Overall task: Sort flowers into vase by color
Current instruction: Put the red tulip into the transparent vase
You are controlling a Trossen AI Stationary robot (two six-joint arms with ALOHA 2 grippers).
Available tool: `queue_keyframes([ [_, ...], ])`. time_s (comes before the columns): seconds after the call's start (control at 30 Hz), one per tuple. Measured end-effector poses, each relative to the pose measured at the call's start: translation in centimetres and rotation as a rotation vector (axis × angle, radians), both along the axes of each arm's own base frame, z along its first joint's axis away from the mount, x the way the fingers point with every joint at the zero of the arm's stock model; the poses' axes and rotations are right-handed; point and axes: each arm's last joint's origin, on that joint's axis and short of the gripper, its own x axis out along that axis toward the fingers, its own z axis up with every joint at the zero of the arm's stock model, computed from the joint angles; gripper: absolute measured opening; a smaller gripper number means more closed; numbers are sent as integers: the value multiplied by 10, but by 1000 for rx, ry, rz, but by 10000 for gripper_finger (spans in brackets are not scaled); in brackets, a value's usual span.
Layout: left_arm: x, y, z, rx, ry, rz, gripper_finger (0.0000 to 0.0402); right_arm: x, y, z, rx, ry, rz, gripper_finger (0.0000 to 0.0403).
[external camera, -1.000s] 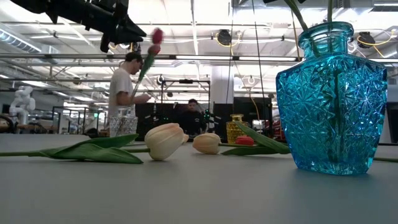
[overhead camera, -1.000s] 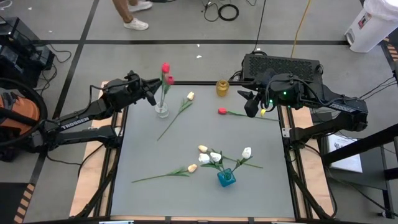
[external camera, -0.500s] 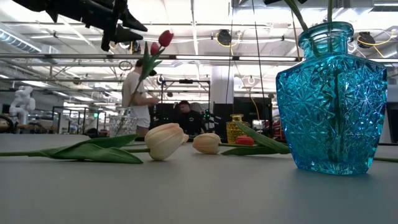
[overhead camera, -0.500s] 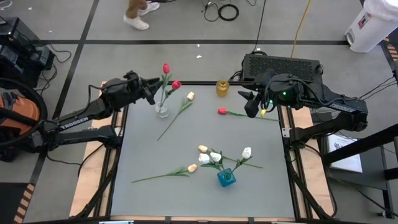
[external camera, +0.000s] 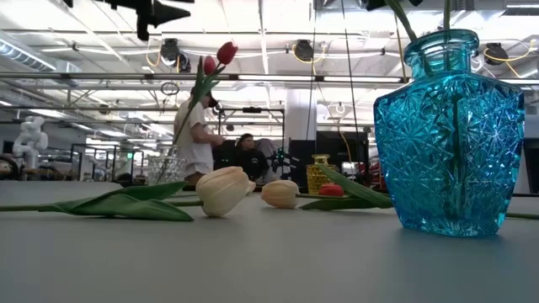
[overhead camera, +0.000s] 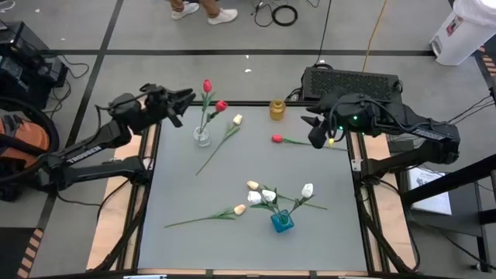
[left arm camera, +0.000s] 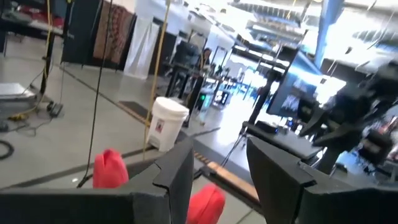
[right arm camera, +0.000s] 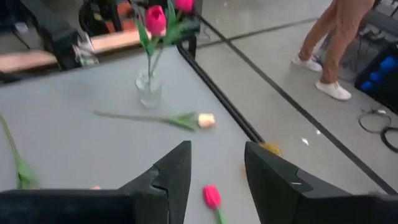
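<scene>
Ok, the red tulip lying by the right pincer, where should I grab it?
Grip the red tulip mid-stem, coming straight down with the right pincer. It lies flat, head toward table centre, its thin stem running toward that arm, so close across the stem.

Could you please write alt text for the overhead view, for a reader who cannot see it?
Two red tulips stand in a clear vase beside the open left gripper. White tulips fill a blue vase; three more lie loose, one red tulip near the open right gripper.
</scene>
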Motion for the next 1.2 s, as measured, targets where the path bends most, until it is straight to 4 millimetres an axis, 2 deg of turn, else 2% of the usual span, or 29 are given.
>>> queue_keyframes([
  [0.37,-7,-8,26,56,-61,-103,155,-48,-5,-2,-2,139,-51,141],
  [0.53,-10,-14,45,94,-106,-123,155,-54,-11,-11,28,271,-36,141],
  [0.8,-14,-18,67,105,-122,-133,155,-29,-28,-27,71,417,12,141],
  [1.2,-13,-18,63,89,-68,-132,155,35,-72,-71,186,556,57,141],
])
